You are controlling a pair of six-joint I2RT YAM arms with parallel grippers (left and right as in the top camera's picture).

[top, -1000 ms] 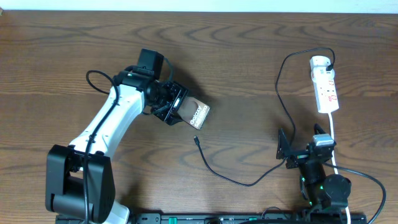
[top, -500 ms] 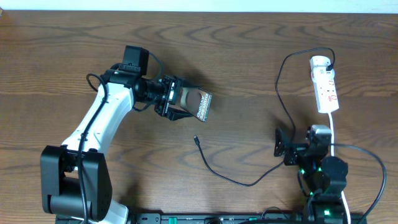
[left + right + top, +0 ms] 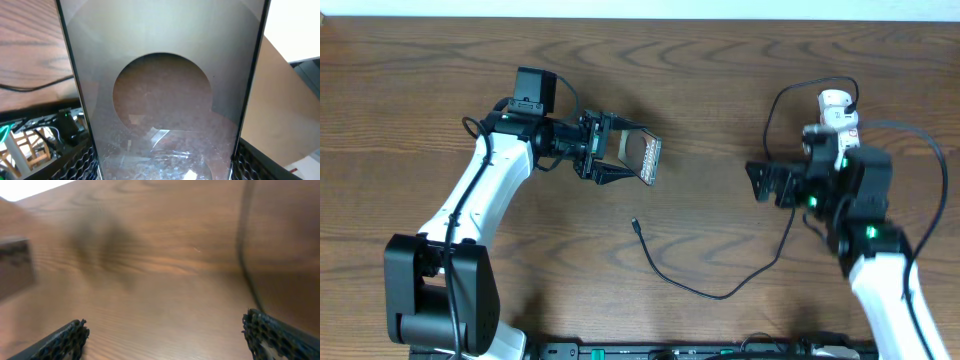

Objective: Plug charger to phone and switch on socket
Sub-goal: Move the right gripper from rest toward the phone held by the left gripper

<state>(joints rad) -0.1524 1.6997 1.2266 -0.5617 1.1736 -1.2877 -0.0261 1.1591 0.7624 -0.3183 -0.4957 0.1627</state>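
Overhead: my left gripper [image 3: 628,158] clamps the phone [image 3: 649,160] left of center; the right gripper [image 3: 760,182] gapes wide at right, and the charger [image 3: 636,226] tip lies below the phone. Left wrist: the phone [image 3: 160,100] fills the frame, gripped on 2 sides. Right wrist: jaws wide over the blurred table [image 3: 165,280].

1. The table [image 3: 410,90] is dark brown wood with a wavy grain, and a pale strip shows along its far edge.
2. The charger [image 3: 720,295] lies on it in a loose curve, its connector tip [image 3: 635,224] resting on bare wood near the middle.
3. The socket [image 3: 834,101] lies at the far right, with only its rounded white end visible from overhead.
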